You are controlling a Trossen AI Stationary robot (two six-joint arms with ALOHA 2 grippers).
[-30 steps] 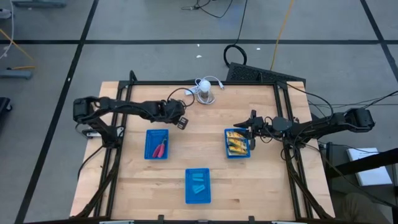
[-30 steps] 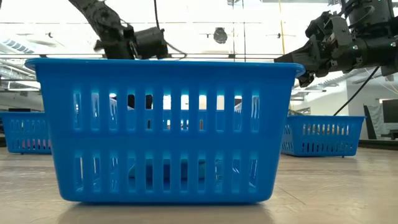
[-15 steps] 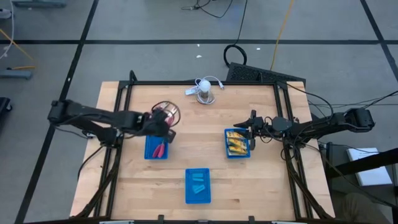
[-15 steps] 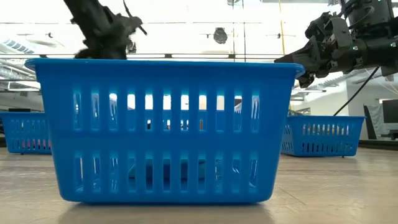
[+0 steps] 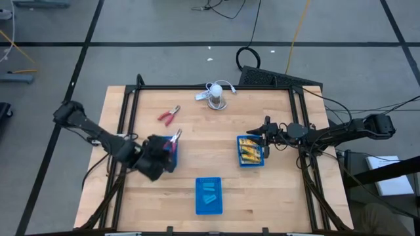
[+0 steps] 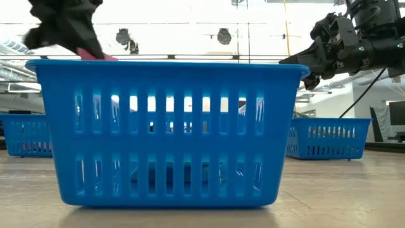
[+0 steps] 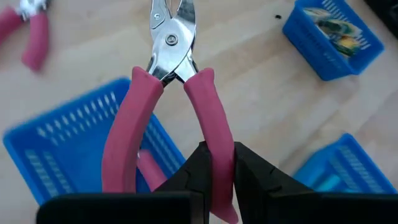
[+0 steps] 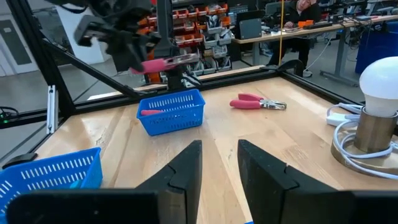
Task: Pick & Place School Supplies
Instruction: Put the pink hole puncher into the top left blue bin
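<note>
My left gripper [image 5: 157,155] hovers over the left blue tray [image 5: 172,143] and is shut on a pair of red-handled pliers [image 7: 172,37] whose metal jaws point toward the table's far right [image 5: 176,136]. In the left wrist view another red handle [image 7: 148,167] lies inside that tray [image 7: 68,134]. A second pair of pliers [image 5: 168,115] lies flat on the wood farther back. My right gripper [image 5: 265,135] is open and stays beside the tray of yellow-orange boxes [image 5: 250,151]. Light-blue blocks [image 5: 209,195] lie in the near tray. My left gripper [image 7: 217,152] pinches one of the pliers' two red handles [image 7: 210,121] between its fingers, toward that handle's free end. The fingers lie along the handle. The other handle [image 7: 124,130] stands free beside it. The pliers are lifted clear above the tray, jaws pointing away from the gripper.
A white bulb lamp with its cable [image 5: 216,95] stands near the table's far edge. A black metal frame [image 5: 125,124] runs along the table's sides. In the low view the near blue tray [image 6: 168,133] fills the foreground. Bare wood lies between the three trays.
My left gripper has swung from just behind the left tray toward the near side, and now hangs over the left tray. The pliers on the wood, covered by the arm before, now show.
</note>
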